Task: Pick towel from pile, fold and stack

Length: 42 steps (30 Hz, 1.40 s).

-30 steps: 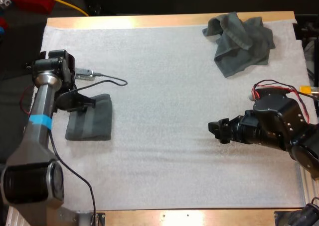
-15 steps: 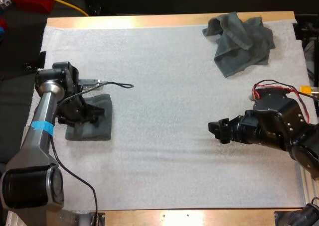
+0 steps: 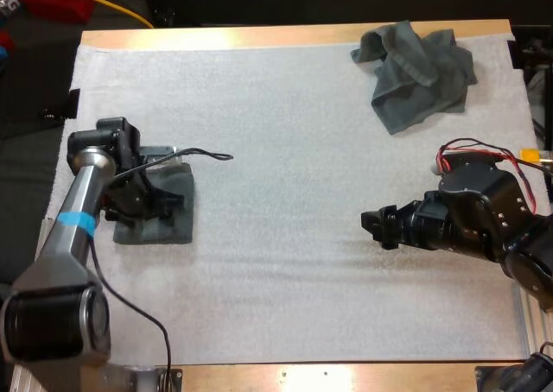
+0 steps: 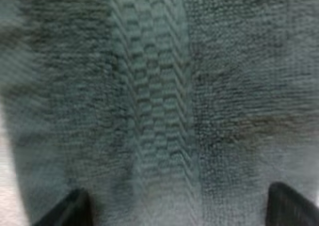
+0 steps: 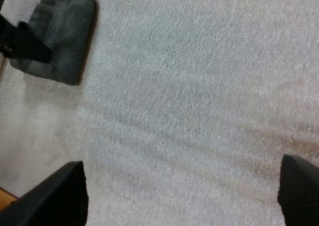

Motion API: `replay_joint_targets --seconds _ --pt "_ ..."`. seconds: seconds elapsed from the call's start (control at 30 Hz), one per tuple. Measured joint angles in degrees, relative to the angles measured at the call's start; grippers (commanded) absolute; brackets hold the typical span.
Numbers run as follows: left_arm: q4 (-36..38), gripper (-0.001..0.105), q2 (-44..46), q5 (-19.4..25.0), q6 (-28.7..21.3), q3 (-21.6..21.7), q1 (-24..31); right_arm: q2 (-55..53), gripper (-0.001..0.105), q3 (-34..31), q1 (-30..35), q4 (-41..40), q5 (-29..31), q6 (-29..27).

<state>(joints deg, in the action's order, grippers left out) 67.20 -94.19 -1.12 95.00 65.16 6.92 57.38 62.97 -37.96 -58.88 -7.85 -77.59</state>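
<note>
Two sets of jaws are held apart: the left jaws are spread close over a folded dark grey-green terry towel [image 3: 164,230] at the left of the white cloth mat [image 3: 285,150], while the right jaws are poised above bare mat. A crumpled dark grey-green towel [image 3: 419,72] is seen at the mat's far right corner.

Folded towel [image 4: 149,111]: matt terry cloth w/ zigzag-woven band; mat [image 3: 302,237]: rough, matt.

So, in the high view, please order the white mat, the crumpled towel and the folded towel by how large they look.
Largest to smallest:
white mat
crumpled towel
folded towel
</note>
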Motion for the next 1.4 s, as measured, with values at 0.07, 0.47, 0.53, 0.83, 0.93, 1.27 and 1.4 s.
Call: replay_joint_targets --seconds 0.07,0.47,0.53,0.83,0.93,1.27,1.4 --pt "0.1 0.067 3.2 -0.5 -0.1 0.8 0.0 0.0 0.075 0.0 0.0 0.0 0.0 0.0" --pt "0.0 0.067 24.2 -1.9 -0.2 1.2 0.0 0.0 0.075 0.0 0.0 0.0 0.7 -0.1" --pt "0.0 0.067 27.6 -2.8 -0.2 1.2 0.0 0.0 0.075 0.0 0.0 0.1 2.2 -1.6" --pt "1.9 0.067 38.2 -3.9 0.0 1.3 0.0 0.0 0.075 0.0 8.1 1.7 5.8 -8.1" --pt "2.3 0.067 39.8 -3.9 0.0 1.3 0.0 0.0 0.075 0.0 12.8 1.7 5.9 -11.1" --pt "4.6 0.067 41.3 -3.9 0.0 1.3 -0.2 0.0 0.075 0.0 29.9 1.0 5.9 -16.5" --pt "4.9 0.067 41.3 -3.9 -0.3 1.3 -1.8 -0.3 0.075 0.0 37.3 -0.8 5.7 -18.1"
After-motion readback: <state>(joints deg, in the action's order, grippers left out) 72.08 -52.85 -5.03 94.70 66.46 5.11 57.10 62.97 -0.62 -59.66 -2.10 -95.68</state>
